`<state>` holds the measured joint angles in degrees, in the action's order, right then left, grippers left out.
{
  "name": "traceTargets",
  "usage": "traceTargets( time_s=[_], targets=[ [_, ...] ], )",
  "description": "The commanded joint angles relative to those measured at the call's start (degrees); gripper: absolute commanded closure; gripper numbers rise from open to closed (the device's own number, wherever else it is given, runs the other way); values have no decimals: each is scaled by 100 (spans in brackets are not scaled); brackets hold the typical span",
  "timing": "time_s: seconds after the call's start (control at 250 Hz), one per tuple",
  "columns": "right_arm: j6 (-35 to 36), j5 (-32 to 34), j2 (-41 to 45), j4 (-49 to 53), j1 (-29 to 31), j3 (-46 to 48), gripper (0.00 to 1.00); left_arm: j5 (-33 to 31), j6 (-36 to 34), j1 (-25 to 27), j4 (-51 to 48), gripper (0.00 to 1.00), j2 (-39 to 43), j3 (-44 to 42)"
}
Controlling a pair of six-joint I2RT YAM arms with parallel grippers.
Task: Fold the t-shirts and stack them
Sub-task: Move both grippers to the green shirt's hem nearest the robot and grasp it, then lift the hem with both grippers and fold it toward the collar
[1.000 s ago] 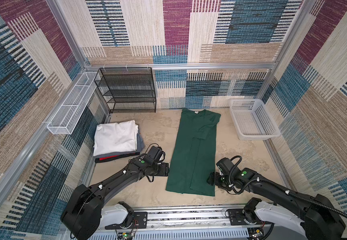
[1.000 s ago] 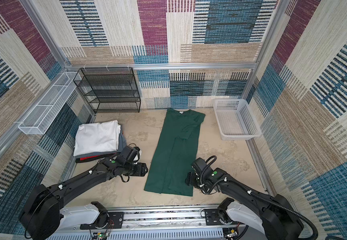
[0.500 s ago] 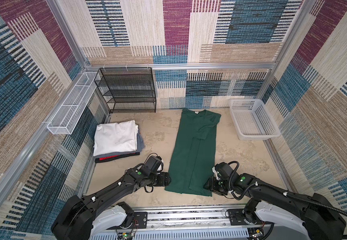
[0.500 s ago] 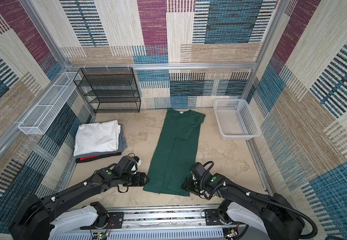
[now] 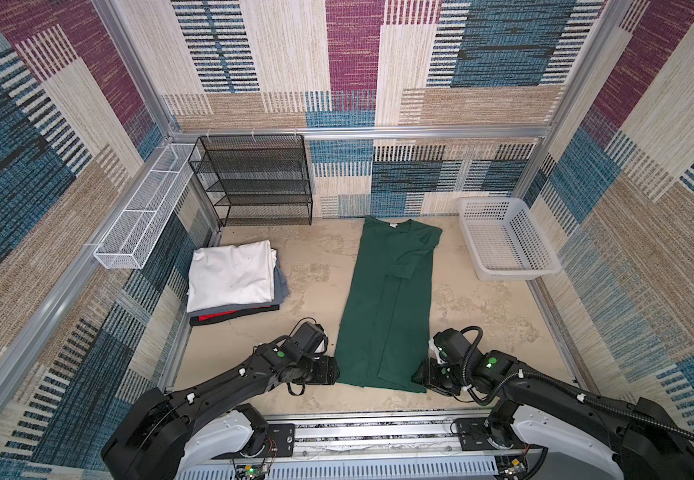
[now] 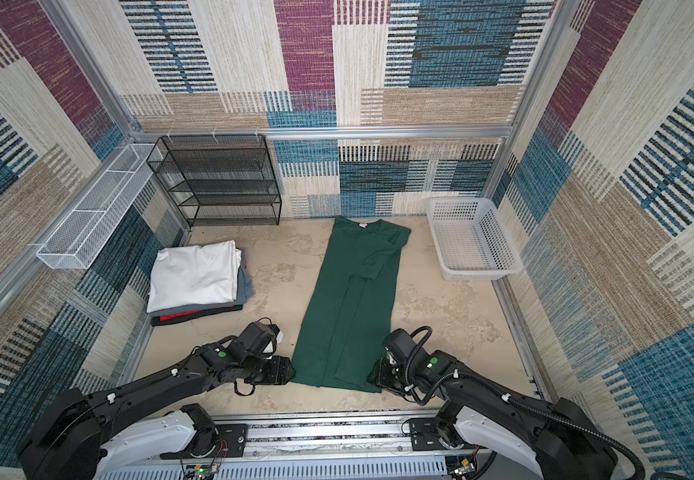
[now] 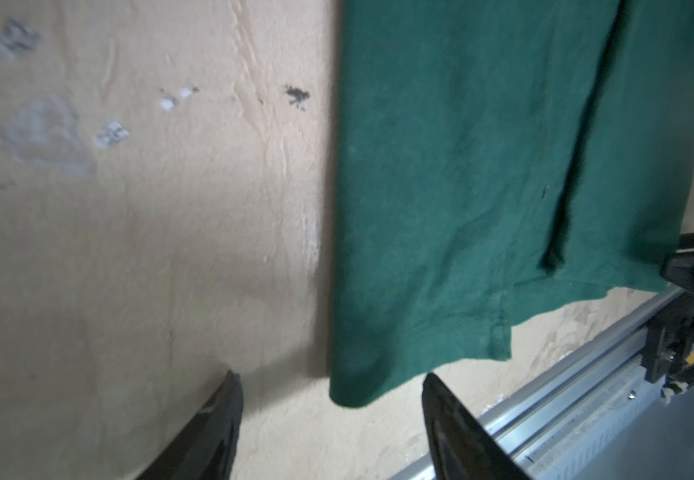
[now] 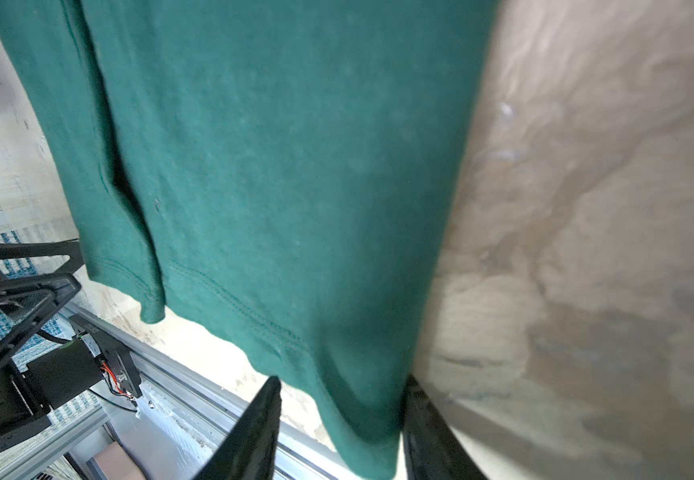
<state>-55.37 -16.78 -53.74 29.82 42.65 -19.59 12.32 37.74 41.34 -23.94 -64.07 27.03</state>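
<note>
A mottled beige tabletop [image 5: 316, 257], boxed in by woven patchwork walls, carries the long dark green cotton t-shirt [image 5: 391, 299], its sides folded in to make a narrow strip. Its long axis runs straight away from the robot: collar and neck label at the far end, hem at the near edge beside the aluminium rail [image 5: 378, 432]. The left gripper [image 7: 328, 378] sits low at the hem's left corner, jaws wide, with the corner tip just ahead of the gap. The right gripper [image 8: 343, 380] sits at the right corner, jaws narrower and straddling the cloth; a sliver of gap shows, so I judge it is not pinching yet. Each arm is nearest its own corner, so the fold likely goes from hem towards collar. The folded stack of white, grey and black-and-red shirts [image 5: 233, 278] lies well apart on the left
</note>
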Motion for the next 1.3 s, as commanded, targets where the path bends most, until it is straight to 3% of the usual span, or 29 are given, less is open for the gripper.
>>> traceTargets(
  time_s=[0.0,0.14,0.248,0.5,0.6,0.844,1.052,1.296],
  targets=[
    [-7,294,90,858,10,121,53,-27,137,27,54,32,-117,-31],
    [-23,262,182,812,23,234,57,-111,205,75,207,33,-236,-155],
    [3,197,240,623,31,276,64,-131,291,110,417,42,-363,-289],
    [395,21,430,290,32,75,100,-3,411,190,720,84,-607,-371],
    [414,43,415,266,32,36,100,-58,384,208,585,100,-533,-282],
    [308,126,596,102,32,-125,100,-385,28,208,-2,100,-220,274],
    [368,93,442,-284,28,-292,100,-297,-56,208,88,100,-503,950],
    [202,186,1000,-794,27,-26,100,-433,2,208,285,100,-548,1227]
  ],
)
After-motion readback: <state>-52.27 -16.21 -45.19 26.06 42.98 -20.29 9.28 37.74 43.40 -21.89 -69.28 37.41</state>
